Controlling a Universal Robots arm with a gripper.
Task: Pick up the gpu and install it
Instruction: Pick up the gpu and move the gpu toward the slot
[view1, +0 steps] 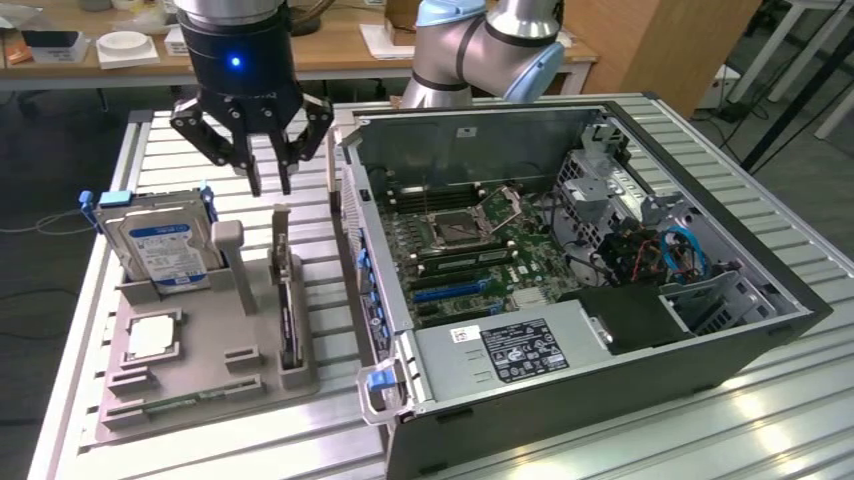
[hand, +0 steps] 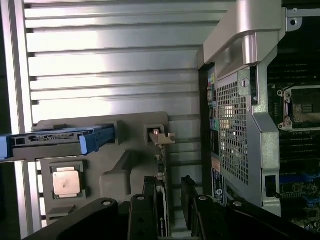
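One half-open, empty black gripper hangs above the thin, dark, silvery-bracketed gpu.
Exterior view: we see it standing edgewise in the grey plastic tray. Wrist view: our fingers flank its line; a slight offset could strike its edge.

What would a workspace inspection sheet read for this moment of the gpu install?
Surface: slatted metal table carrying a grey fixture tray and an open computer case.
Job's things: gpu stands on edge in the tray, not yet lifted.
Clutter: hard drive and processor chip in the same tray.
Grippers: gripper open, just above the gpu's bracket end, holding nothing.
Cables: blue and red cables inside the case.
Surroundings: wooden desk behind the table.
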